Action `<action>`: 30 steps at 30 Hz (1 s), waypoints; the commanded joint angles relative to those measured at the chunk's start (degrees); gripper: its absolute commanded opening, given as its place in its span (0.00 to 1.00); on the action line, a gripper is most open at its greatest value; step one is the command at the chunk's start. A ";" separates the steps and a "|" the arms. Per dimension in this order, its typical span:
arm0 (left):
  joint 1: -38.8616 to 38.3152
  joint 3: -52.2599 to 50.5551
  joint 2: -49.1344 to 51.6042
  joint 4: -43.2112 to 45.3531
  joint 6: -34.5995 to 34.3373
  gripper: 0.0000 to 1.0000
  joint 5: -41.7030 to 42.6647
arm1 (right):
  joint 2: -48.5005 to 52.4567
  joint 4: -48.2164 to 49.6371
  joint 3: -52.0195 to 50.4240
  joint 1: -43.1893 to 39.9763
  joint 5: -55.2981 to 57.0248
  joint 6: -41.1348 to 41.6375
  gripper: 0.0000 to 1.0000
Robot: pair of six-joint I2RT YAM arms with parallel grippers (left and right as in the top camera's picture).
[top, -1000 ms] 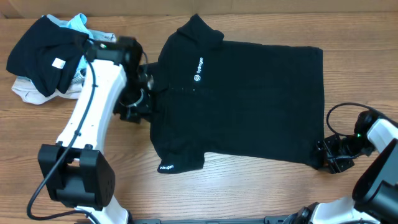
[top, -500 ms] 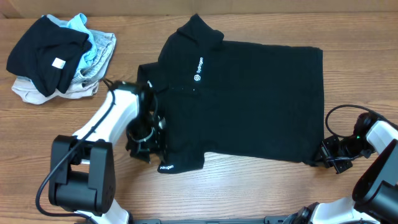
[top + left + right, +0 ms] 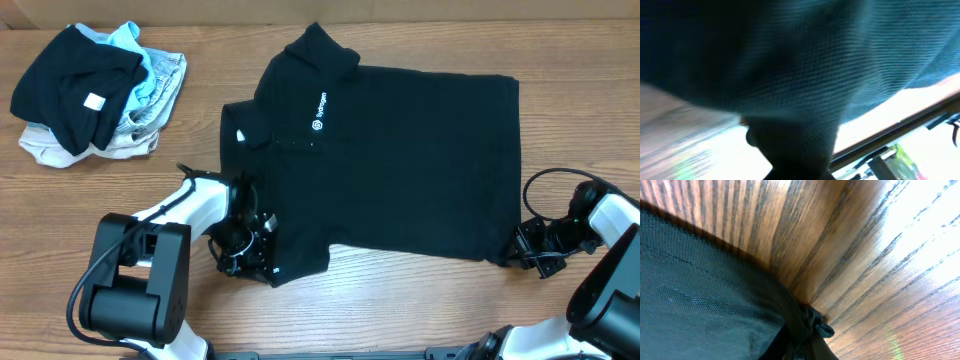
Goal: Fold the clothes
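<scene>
- Sleeve [image 3: 290,258] of shirt [image 3: 400,150] is sitting in left gripper [image 3: 250,255]. Fingers are clamping together on the cloth, and the wrist view is showing fabric bunching into the jaws.
- Shirt is lying flat mid-table, logo up, with collar [image 3: 318,50] at the far left and the body running right.
- Handling, my judgement: it is looking light, soft and limp, a knit that is neither slippery nor fragile. It is likely sagging and dragging between holds, so edges and corners are looking like the best grips.
- Hem corner [image 3: 505,255] is sitting in right gripper [image 3: 522,250]. Fingers are clamping shut on a bunched fold, as the wrist view is showing.
- Pile [image 3: 90,95] of other clothes is lying far left, well apart from shirt.
- Table [image 3: 400,310] is showing flat wood grain, probably giving slight drag. Bare wood is showing near the robot and to the right, likely enough for folding.
</scene>
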 commanded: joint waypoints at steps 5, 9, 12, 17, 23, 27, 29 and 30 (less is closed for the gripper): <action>-0.37 -0.17 -1.42 -5.01 1.75 0.05 21.09 | 2.16 1.92 -0.31 0.46 0.50 -0.35 0.08; -0.37 -0.17 -1.42 -7.32 4.44 0.04 23.85 | 2.16 1.90 -0.31 0.46 0.50 -0.35 0.08; -0.37 -0.17 -1.42 -6.69 4.37 0.31 18.21 | 2.16 1.88 -0.31 0.46 0.50 -0.35 0.09; -0.31 0.61 -1.42 -7.80 5.55 0.42 14.03 | 2.16 1.88 -0.31 0.46 0.50 -0.35 0.09; -0.31 4.46 -1.42 -8.35 1.07 0.41 -1.38 | 2.16 1.86 -0.31 0.46 0.50 -0.35 0.10; -0.28 5.42 -1.42 -10.27 5.35 0.59 4.31 | 2.16 1.79 -0.31 0.46 0.50 -0.35 0.12; -0.28 5.64 -1.42 -13.62 10.67 0.60 12.35 | 2.16 1.66 -0.31 0.46 0.50 -0.35 0.13; -0.28 5.77 -1.42 -14.62 11.52 0.59 13.38 | 2.16 1.66 -0.31 0.46 0.50 -0.35 0.13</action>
